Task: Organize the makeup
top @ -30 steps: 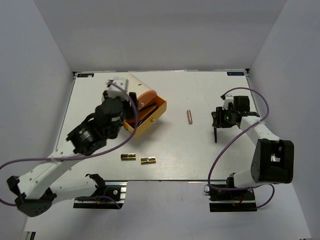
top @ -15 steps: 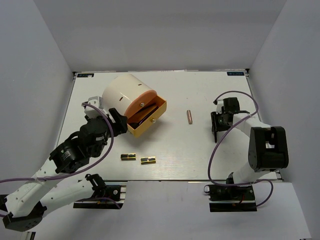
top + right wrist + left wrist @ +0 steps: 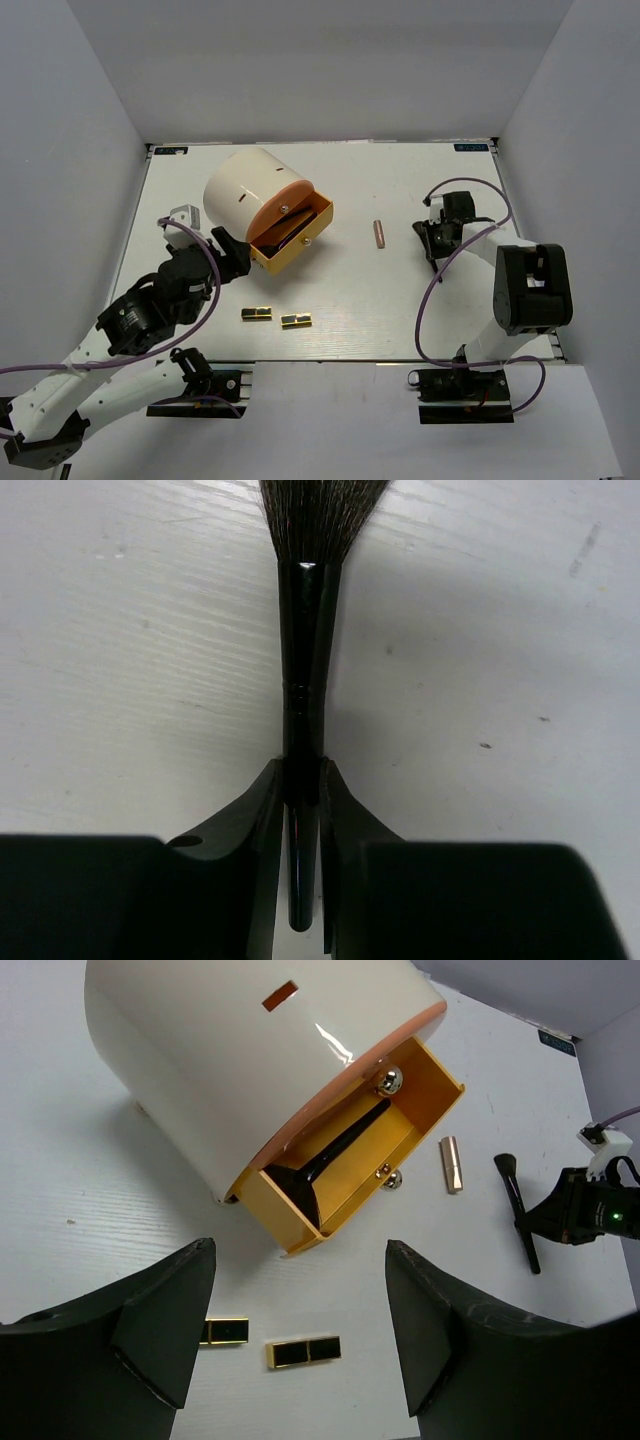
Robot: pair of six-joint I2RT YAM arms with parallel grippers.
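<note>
With right gripper (image 3: 300, 780) pinched on slim black bristle brush (image 3: 305, 630) lying at table's (image 3: 400, 320) three o'clock, lift level, carry toward open yellow drawer (image 3: 262, 1192) at ten o'clock, clearing wide-open, empty left gripper (image 3: 300, 1260).

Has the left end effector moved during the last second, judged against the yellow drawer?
Yes. The left end effector, open, has drawn back from over the yellow drawer toward the near left of the table, and now lies short of the drawer.
</note>
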